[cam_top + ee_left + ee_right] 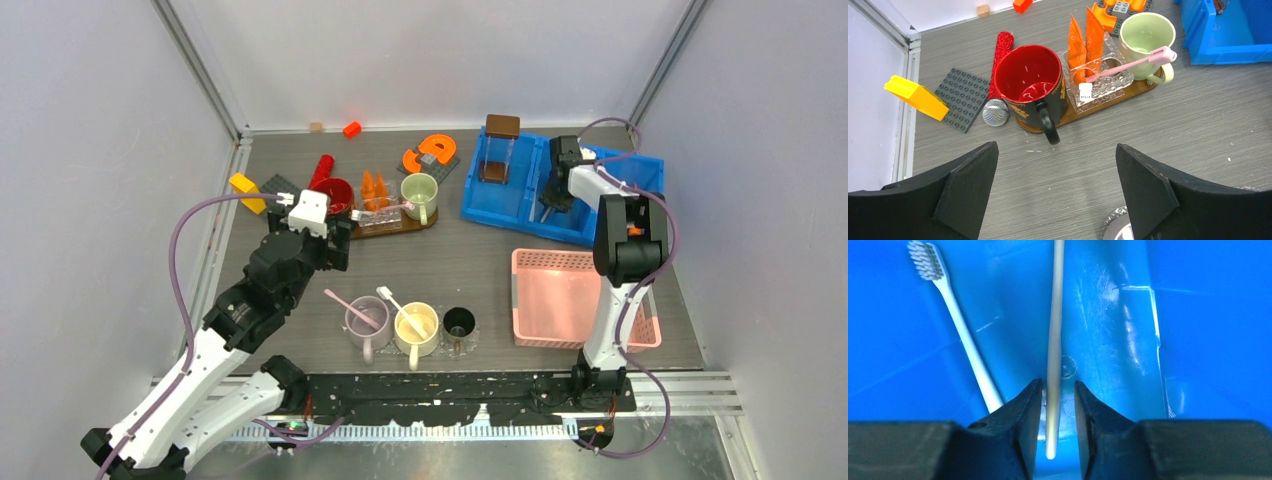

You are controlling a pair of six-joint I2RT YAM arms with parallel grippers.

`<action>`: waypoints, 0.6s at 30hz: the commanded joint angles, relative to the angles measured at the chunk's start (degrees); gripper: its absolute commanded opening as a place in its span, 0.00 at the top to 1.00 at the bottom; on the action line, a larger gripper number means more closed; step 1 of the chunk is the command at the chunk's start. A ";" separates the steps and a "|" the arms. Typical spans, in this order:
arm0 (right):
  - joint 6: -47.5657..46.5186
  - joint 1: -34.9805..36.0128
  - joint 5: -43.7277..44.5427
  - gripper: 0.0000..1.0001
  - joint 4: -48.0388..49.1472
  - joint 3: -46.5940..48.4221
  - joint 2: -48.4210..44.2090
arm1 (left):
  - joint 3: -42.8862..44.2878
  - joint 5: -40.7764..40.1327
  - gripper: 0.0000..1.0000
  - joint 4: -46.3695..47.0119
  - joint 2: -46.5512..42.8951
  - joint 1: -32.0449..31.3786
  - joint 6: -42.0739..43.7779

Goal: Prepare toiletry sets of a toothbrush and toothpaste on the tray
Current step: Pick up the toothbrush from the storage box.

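In the right wrist view a pale toothbrush handle (pixel 1054 330) runs between the fingers of my right gripper (pixel 1058 385), down in the blue bin (pixel 1198 340). The jaws stand narrowly open, with a thin gap on each side of the handle. A second white toothbrush (pixel 955 315) lies to its left. The brown tray (pixel 1075 116) carries a clear holder with orange toothpaste tubes (pixel 1085 42) and a pink toothbrush (pixel 1128 65) leaning across it. My left gripper (pixel 1057 145) hangs wide open and empty above the table in front of the tray.
On the tray also stand a red mug (pixel 1030 75) and a green mug (pixel 1145 35). Near the front stand a purple mug (pixel 367 320), a cream mug (pixel 417 325) and a black cup (pixel 459 323). A pink basket (pixel 570 295) sits right. A yellow block (pixel 915 95) and a grey plate (pixel 963 97) lie left.
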 commanded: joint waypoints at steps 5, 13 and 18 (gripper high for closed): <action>-1.67 -0.29 1.43 0.82 -1.58 1.36 -0.74 | -0.45 -1.05 0.10 3.59 -1.54 0.23 0.58; -4.52 -0.27 4.41 0.99 -2.68 1.37 -7.47 | -0.55 -0.55 0.10 3.68 -1.93 0.24 0.63; -6.10 -0.15 5.63 0.99 -3.99 0.96 -12.39 | -0.63 -0.25 0.10 3.75 -2.24 0.24 0.66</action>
